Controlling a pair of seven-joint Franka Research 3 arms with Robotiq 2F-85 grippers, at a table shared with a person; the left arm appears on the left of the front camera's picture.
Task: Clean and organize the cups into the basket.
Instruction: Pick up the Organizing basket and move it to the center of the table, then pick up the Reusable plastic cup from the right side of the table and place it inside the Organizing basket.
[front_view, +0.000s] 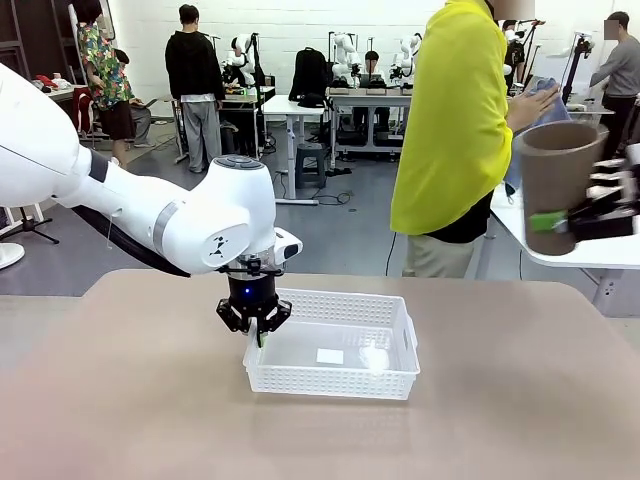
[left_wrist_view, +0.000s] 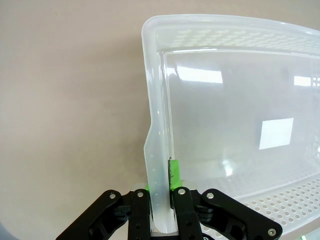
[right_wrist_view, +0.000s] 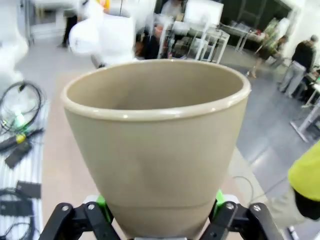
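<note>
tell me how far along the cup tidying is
Done: nothing so far; the basket holds no cups yet. In hand: the left gripper is shut on the basket's left end wall, apparently steadying it, and the right gripper grips a taupe cup upright, out past the table's right side. Left: that cup and the rest of the cups must go into the basket.

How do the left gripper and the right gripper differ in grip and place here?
The left gripper is low over the table, pinching the basket by its left end wall. The right gripper is raised at the right side, holding a brown cup upright. The left gripper's jaws are almost together on the thin wall, while the right gripper's stand wide around the cup's lower part. Both are black with green pads, and each grips something.
</note>
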